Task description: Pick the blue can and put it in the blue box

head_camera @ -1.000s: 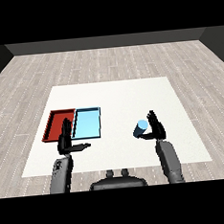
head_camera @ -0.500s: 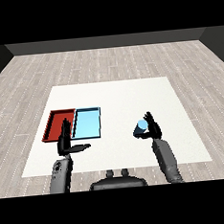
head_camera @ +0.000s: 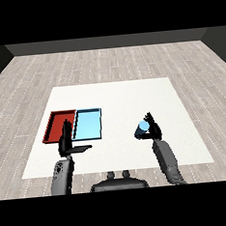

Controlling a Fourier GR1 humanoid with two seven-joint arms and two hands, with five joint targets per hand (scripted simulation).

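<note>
From the head view we take the light blue tray (head_camera: pixel 88 125) as our landmark on the white table (head_camera: pixel 118 97). The red tray (head_camera: pixel 58 126) lies touching its left side. The blue can (head_camera: pixel 142 128) sits well to the tray's right, with our right hand (head_camera: pixel 152 129) curled against it. Our left hand (head_camera: pixel 68 143) hovers just below the tray's left corner, fingers straight, thumb spread wide.
</note>
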